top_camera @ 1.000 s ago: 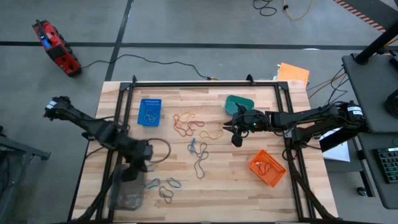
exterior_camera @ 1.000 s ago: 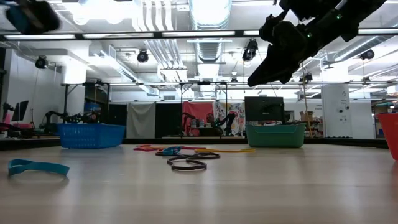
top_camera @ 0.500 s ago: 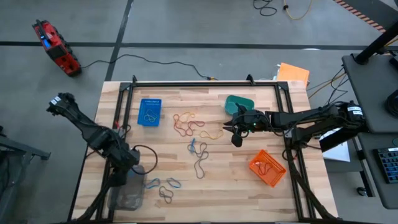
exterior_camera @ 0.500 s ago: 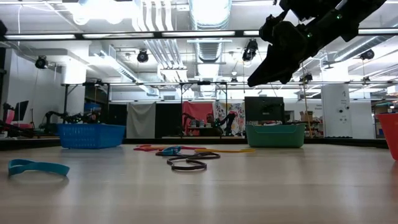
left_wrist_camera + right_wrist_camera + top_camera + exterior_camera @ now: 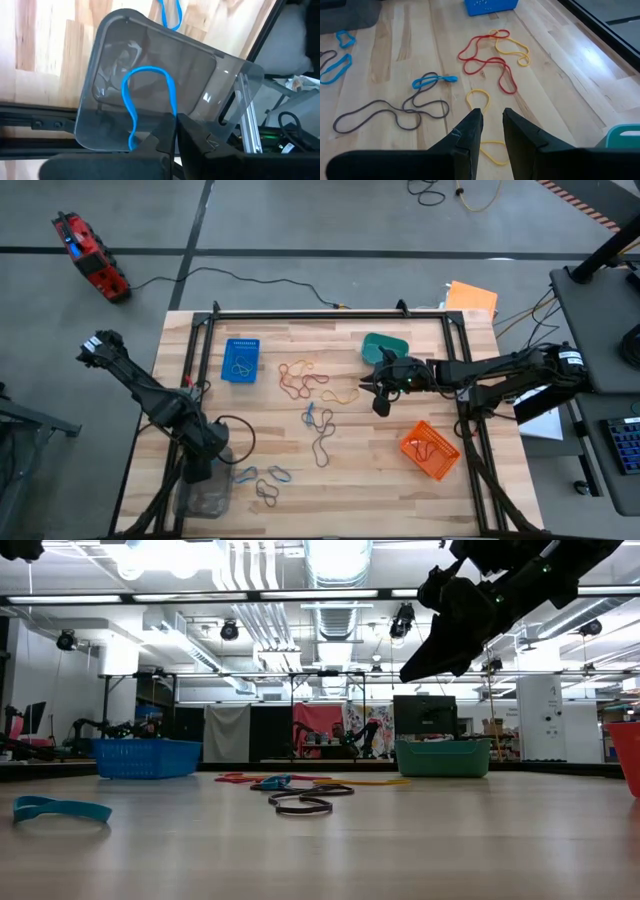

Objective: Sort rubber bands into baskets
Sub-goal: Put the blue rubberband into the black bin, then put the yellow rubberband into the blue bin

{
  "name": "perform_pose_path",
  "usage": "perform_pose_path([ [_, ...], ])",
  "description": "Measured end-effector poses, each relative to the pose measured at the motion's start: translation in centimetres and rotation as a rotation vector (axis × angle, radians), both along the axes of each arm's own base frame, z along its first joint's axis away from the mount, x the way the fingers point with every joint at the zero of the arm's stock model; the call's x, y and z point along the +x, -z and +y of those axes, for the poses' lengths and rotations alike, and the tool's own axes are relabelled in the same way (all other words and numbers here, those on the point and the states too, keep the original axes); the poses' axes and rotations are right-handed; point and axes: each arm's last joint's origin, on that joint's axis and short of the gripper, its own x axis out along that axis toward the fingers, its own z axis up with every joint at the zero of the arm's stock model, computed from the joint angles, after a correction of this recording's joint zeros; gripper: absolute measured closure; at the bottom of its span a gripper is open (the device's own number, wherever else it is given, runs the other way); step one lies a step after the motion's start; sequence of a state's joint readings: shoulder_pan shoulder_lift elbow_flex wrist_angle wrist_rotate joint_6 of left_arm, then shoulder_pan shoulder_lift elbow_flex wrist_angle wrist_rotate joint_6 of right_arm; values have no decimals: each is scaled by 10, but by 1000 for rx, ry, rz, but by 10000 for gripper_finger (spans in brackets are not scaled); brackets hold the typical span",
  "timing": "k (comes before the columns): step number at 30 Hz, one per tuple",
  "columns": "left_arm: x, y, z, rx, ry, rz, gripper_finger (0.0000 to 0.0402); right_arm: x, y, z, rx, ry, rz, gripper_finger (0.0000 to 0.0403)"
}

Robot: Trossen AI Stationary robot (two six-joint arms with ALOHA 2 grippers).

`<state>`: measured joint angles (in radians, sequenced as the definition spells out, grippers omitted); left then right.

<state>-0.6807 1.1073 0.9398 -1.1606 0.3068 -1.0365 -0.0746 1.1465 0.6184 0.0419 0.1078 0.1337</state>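
At the lower left of the high view, the left gripper [image 5: 203, 465] hangs over the clear-grey basket [image 5: 205, 495], whose long axis runs up and down the picture along the table's left edge. In the left wrist view its fingers are pressed together on a blue rubber band [image 5: 150, 97]; the loop arches away from the fingertips and lies over the basket's open interior.

Just right of that basket, near the lower edge of the table [image 5: 380, 490], lie small blue bands [image 5: 262, 474] and a dark one [image 5: 266, 494].

At the upper left of the tabletop stands the blue basket [image 5: 240, 359], long axis up and down, with a band inside.

In the middle lies a tangle of red and yellow bands [image 5: 303, 378], a small blue band [image 5: 311, 414] below it, and a long dark band [image 5: 322, 442] stretching down the picture.

Right of centre the right gripper [image 5: 378, 402] hovers above the table, well off the wood in the low view, its fingers a narrow gap apart and empty. A yellow band [image 5: 479, 99] lies just beyond its tips.

The teal basket [image 5: 385, 347] sits at the upper right, and the orange basket [image 5: 430, 450] at the lower right, turned diagonally.
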Motion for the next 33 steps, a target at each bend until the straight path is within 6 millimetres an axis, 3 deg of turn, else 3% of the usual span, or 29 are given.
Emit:
perform_pose_path([
  [19, 1, 1, 0, 14, -32, -2, 327, -3, 8, 0, 3, 2, -6, 330],
  [33, 25, -6, -4, 206, 115, -492, 325, -2, 6, 0, -1, 0, -35, 330],
])
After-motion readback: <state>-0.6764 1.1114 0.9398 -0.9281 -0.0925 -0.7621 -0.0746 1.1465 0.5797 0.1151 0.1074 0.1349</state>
